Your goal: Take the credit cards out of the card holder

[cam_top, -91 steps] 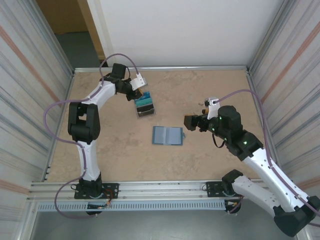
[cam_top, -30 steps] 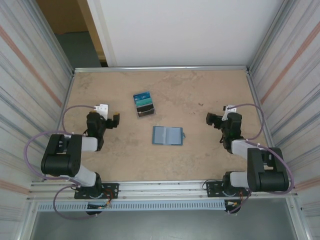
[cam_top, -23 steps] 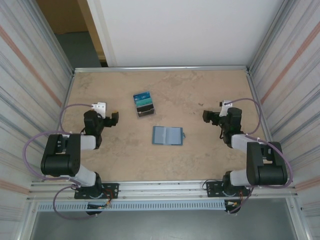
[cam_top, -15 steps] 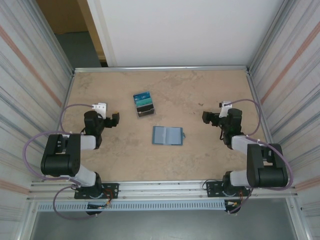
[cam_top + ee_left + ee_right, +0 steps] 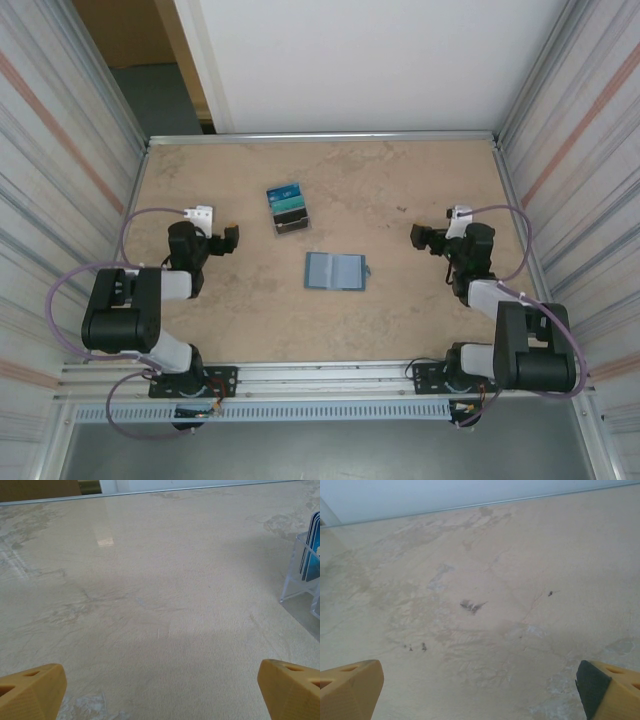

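One table (image 5: 400, 180), two grippers, the left gripper (image 5: 228, 240) and the right gripper (image 5: 420, 238), one card holder (image 5: 335, 270) in the middle, one clear stand (image 5: 295, 587) farther back, a few credit cards (image 5: 287, 203) in it, too bunched to count

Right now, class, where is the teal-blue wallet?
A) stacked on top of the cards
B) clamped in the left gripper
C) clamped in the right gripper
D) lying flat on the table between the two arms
D: the card holder lies flat on the table, apart from the open left gripper and right gripper.
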### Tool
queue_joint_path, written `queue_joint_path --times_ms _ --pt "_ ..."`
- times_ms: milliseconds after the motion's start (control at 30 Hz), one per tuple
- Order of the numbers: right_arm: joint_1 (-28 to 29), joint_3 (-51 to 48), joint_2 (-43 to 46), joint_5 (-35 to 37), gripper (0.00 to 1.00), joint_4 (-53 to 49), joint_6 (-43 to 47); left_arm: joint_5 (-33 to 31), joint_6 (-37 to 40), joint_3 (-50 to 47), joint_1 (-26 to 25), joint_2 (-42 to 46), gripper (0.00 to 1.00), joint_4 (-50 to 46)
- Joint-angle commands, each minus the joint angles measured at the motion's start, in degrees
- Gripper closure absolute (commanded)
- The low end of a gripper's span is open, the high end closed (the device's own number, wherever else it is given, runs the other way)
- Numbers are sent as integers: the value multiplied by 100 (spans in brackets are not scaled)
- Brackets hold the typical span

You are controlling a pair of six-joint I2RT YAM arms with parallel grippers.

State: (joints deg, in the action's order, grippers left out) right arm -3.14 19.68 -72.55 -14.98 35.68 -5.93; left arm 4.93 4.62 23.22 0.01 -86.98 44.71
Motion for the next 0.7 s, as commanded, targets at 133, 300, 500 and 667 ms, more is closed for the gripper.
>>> queue_joint_path --times_ms 133,300,500,667 --pt "-36 -190 427 87 1 147 68 61 -30 59 -1 31 1 29" --pt "-192 -315 357 150 1 503 115 60 -31 60 -1 29 1 29" --pt "-470 -296 -178 -89 1 1117 52 62 -31 56 -1 24 1 29" --pt "-671 -250 -855 -385 1 1589 -104 62 -32 50 -1 32 1 29"
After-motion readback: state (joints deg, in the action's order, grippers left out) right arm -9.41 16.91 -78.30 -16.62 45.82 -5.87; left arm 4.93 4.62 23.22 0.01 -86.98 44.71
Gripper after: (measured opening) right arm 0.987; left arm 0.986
